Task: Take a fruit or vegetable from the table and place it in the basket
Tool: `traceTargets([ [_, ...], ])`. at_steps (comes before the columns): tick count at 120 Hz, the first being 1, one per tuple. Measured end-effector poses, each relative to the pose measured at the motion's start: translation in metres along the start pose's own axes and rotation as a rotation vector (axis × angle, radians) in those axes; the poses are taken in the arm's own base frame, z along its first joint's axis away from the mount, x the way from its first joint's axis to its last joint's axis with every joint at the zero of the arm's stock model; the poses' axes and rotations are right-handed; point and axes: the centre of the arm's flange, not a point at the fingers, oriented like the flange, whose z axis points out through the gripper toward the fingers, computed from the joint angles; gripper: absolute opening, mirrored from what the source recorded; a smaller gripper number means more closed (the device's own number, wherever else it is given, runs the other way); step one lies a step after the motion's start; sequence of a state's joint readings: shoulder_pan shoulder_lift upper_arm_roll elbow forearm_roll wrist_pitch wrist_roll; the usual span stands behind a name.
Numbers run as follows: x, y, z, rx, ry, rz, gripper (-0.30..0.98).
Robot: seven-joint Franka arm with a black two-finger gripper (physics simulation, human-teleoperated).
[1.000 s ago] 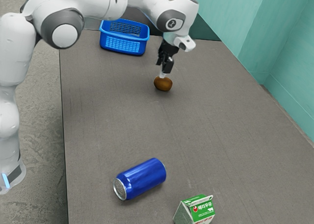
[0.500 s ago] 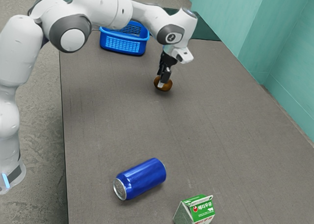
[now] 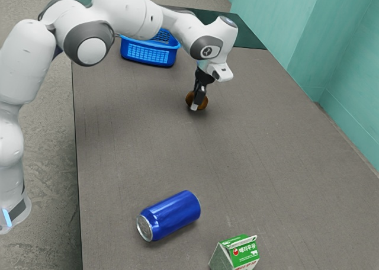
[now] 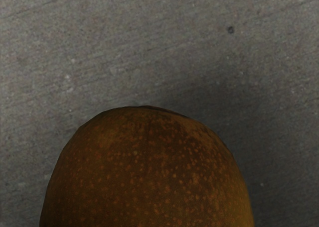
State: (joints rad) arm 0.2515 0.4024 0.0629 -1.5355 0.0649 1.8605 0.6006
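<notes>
One even squeeze across the thickest part of the brown, speckled, rounded fruit [image 4: 147,172], with the black metal gripper [image 3: 196,103] low and level, should come before any straight lift off the flat grey table [image 3: 130,140]. The fruit lies on that table right at the gripper's lower end, partly hidden behind it; whether the gripper is open or closed, I cannot tell. From there, the blue plastic basket [image 3: 148,55] stands towards half past ten in the exterior view.
</notes>
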Motion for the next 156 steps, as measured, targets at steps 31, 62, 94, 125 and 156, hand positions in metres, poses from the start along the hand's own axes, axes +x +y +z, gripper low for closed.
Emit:
traceTargets([
  [31,0.003,-0.001,0.003,-0.002,0.005,0.021,0.57],
  [62,0.003,-0.001,0.002,0.006,0.013,0.03,0.3],
  [94,0.004,-0.003,-0.086,0.092,0.133,0.032,0.28],
  [125,-0.038,-0.048,-0.114,0.121,0.126,-0.046,0.28],
  [156,-0.21,-0.186,-0.108,0.085,0.096,-0.333,0.28],
])
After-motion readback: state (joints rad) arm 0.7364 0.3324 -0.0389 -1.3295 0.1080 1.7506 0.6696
